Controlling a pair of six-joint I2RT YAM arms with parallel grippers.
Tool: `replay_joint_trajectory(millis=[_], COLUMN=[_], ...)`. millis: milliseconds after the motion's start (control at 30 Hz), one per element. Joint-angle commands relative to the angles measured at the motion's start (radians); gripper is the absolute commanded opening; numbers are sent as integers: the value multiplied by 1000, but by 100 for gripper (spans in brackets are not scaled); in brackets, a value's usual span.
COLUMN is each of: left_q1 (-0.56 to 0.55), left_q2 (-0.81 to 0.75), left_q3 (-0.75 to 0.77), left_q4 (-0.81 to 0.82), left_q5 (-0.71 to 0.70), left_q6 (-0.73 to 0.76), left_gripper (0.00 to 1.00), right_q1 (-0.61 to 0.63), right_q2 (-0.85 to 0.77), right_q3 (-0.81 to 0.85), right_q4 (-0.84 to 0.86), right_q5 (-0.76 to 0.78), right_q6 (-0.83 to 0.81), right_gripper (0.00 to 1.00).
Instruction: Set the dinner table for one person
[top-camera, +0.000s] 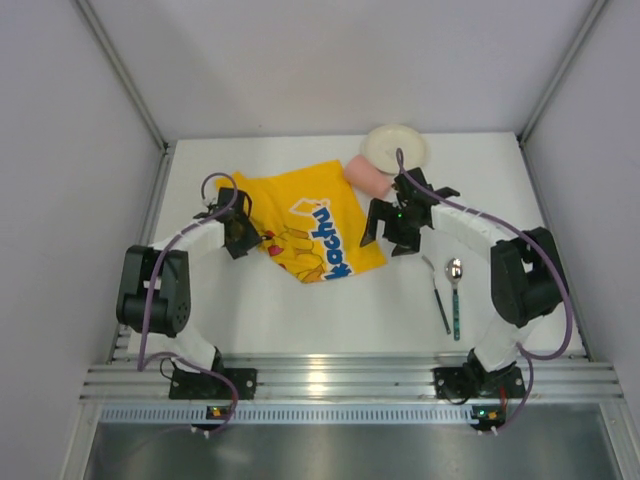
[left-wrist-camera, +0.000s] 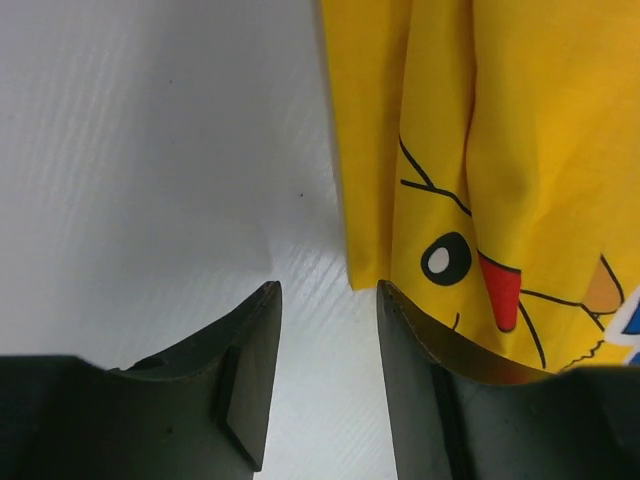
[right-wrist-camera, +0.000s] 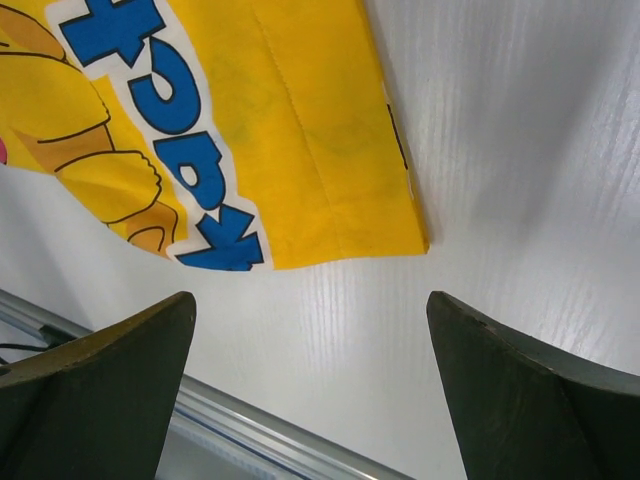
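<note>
- Rail of ribbed aluminium (top-camera: 340, 380) is seen across the bottom of the overhead view, along the near edge of the dinner table (top-camera: 300, 320), whose white top fills the middle of the frame.
- A spoon (top-camera: 455, 300) and a dark-handled utensil (top-camera: 437, 297) are laid side by side at lower right, handles toward the rail.
- The left gripper (top-camera: 240, 235) is set at the left edge of the yellow cloth mat (top-camera: 310, 225). In its wrist view the fingers (left-wrist-camera: 250, 370) are held partly apart, with only bare tabletop in the gap, and the mat's edge is seen just past the right-hand finger.
- The right gripper (top-camera: 395, 228) is held just right of the mat. Its fingers are spread wide over the mat's lower corner and bare table.
- The mat is spread rumpled at centre frame, printed with blue lettering and a cartoon face.
- A pink object (top-camera: 368, 177) is seen by the mat's upper right corner, and a pale round plate (top-camera: 393, 147) just beyond it at top centre.
</note>
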Motion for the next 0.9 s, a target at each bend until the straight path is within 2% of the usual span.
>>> replay_joint_trajectory(millis=[0,133,333,433,667,867], left_q1=[2,2,3,3,3,3], left_q2=[66,124,175,196,230,184], left_q3=[26,23,36,47,56,85], left_q4=[76,98,116,118,124,44], left_q5=[37,46,66,74,87,69], left_q6=[6,9,29,43,61,87], left_gripper=[48,43,41,35,0,0], right_q1=[13,7,7,7,5,5], right_q2=[-57,-54,-46,-40,-32,-13], right_q3=[-6,-15,-10,-3,5,31], right_q4=[-31,-40,-51,-59,-74,-54], right_q5=[40,58,73,81,101,77], right_q6=[-22,-11,-2,1,4,6], right_gripper=[100,100,100,100,100,100])
